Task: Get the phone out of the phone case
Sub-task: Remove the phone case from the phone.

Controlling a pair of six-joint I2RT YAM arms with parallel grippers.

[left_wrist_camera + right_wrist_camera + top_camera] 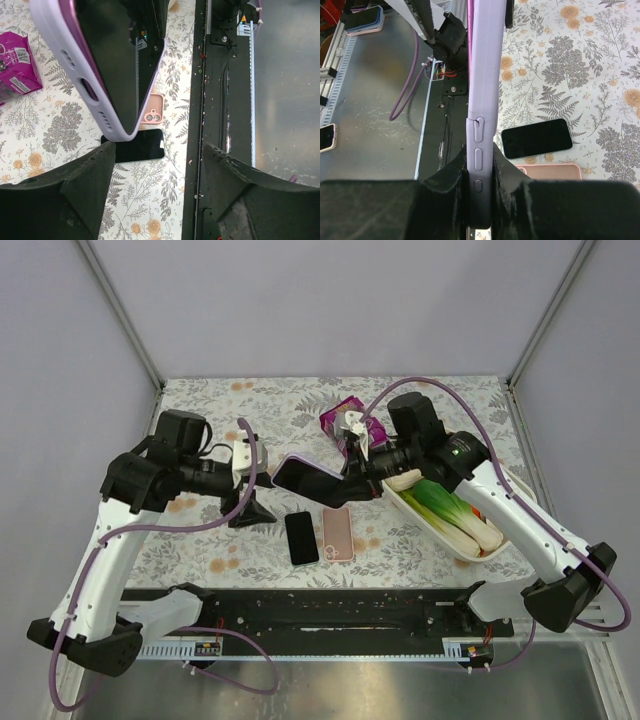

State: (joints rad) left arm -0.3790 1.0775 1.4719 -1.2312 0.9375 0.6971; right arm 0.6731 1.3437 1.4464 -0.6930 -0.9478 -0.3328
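Observation:
A phone (110,55) with a dark screen sits in a lavender phone case (305,478), held tilted in the air above the table. My right gripper (480,185) is shut on the case's (484,100) side edge, just below its buttons. My left gripper (157,180) is open with nothing between its fingers. It hangs just short of the case's (65,60) lower corner, which is near the tip of its left finger (85,175). In the top view the left gripper (250,508) is left of the held phone and the right gripper (352,480) is at its right end.
A bare black phone (301,538) and a pink case (337,533) lie side by side on the floral table under the held phone. A purple packet (345,418) lies further back. A white basket (430,525) of green onions is on the right. A black rail (330,610) runs along the near edge.

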